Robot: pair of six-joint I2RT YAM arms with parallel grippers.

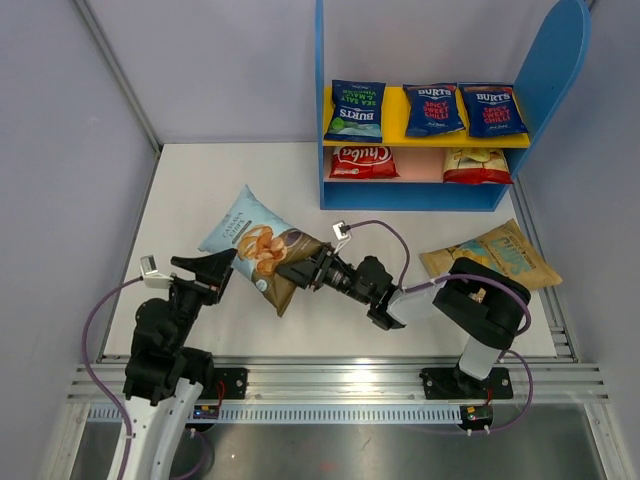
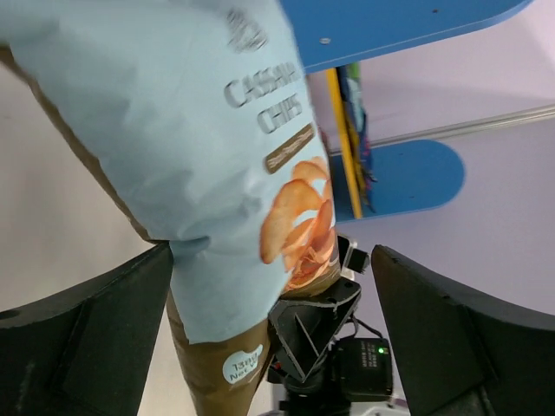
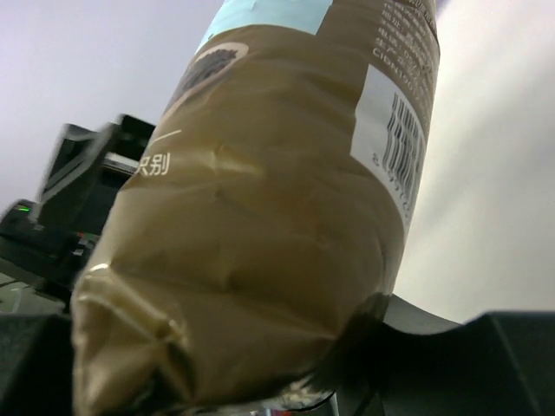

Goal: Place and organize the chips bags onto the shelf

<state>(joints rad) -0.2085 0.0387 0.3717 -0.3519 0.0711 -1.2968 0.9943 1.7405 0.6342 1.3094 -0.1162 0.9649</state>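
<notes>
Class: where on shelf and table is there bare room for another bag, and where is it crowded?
Free: pink middle board between two red snack bags; white tabletop left of the blue wooden shelf. Crowded: yellow upper board, filled by three dark blue Burts bags.

The left arm (image 1: 160, 340) rises from its base at the near left and leans towards the middle. The left gripper (image 1: 222, 265) points right, its jaws spread wide; its dark fingers (image 2: 87, 329) stand on either side of the cassava bag (image 1: 255, 240) without pinching it. The right arm (image 1: 480, 300) is folded tightly over its base at the near right, forearm stretched left and raised. The right gripper (image 1: 298, 270) is clamped on the bag's brown near end, holding it tilted.
</notes>
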